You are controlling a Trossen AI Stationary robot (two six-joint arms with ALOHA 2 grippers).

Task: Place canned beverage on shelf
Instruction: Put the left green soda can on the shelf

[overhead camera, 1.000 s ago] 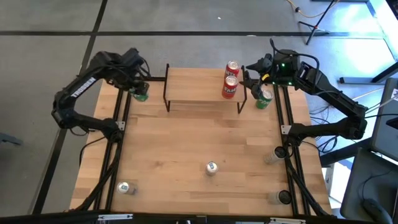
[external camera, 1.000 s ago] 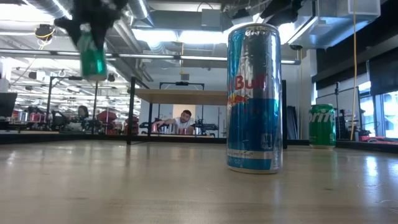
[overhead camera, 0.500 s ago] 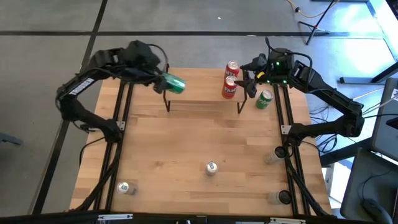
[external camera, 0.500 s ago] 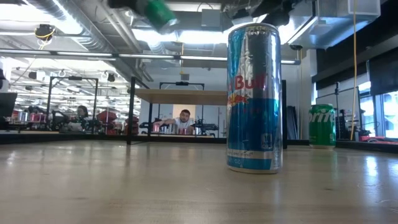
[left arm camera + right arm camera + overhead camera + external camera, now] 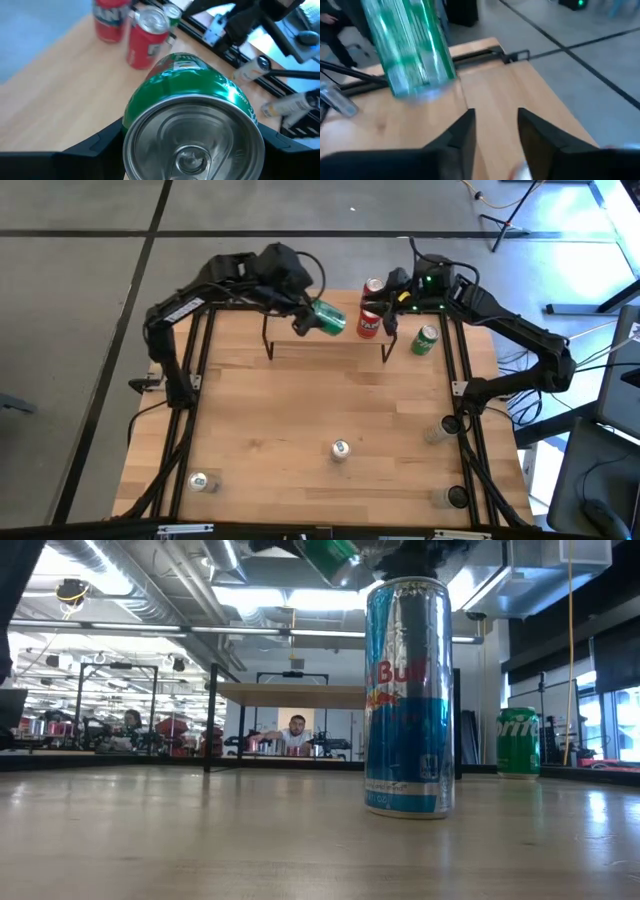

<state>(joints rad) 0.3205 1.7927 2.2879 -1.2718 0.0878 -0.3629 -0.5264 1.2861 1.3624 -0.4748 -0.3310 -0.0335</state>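
Observation:
A green can (image 5: 330, 318) hangs at a slant above the shelf (image 5: 335, 346), with my left gripper (image 5: 312, 314) shut on it. It also shows high up and tilted in the low view as the green can (image 5: 326, 552). Two red cans (image 5: 369, 322) (image 5: 373, 288) stand upright on the shelf's right end. My right gripper (image 5: 387, 308) hovers beside them, its fingers (image 5: 462, 131) a little apart with only the shelf's wood showing between them. Another green can (image 5: 426, 340) stands on the table to the right of the shelf. My left gripper pinches the green can's side wall near its top end (image 5: 131, 116) between its two fingers, one on each side. The fingers come slanting down from the table's left and lie along the can. The can's lid faces the wrist. The can is lifted clear of the shelf.
A tall blue-and-silver can (image 5: 408, 695) stands mid-table (image 5: 340, 449). Other cans stand at the near left (image 5: 200, 481) and along the right edge (image 5: 440, 430) (image 5: 447, 497). A person (image 5: 295, 730) sits in the room beyond the table.
My left gripper has carried the green can up and toward the table's right, from the far left corner to above the shelf, tipping it from upright to a slant. My right gripper has moved left, away from the other green can, to the red cans.

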